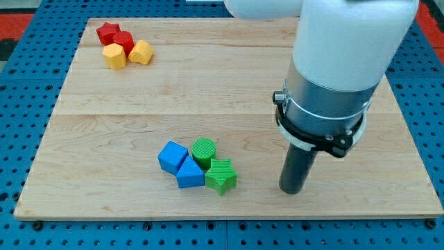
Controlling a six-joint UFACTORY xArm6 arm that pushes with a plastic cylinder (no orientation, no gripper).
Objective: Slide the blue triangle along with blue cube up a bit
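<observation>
A blue cube (172,156) and a blue triangle (189,173) lie touching near the view's bottom, left of centre, on the wooden board (229,76). A green cylinder (204,150) touches them on the upper right and a green star (221,176) sits right of the triangle. My tip (291,190) rests on the board to the right of this group, about a hundred pixels right of the green star, touching no block.
At the view's top left lie a red star (107,32), a red block (123,41), a yellow block (114,56) and a yellow block (141,52), clustered together. The arm's white and grey body (340,62) covers the board's upper right. A blue pegboard surrounds the board.
</observation>
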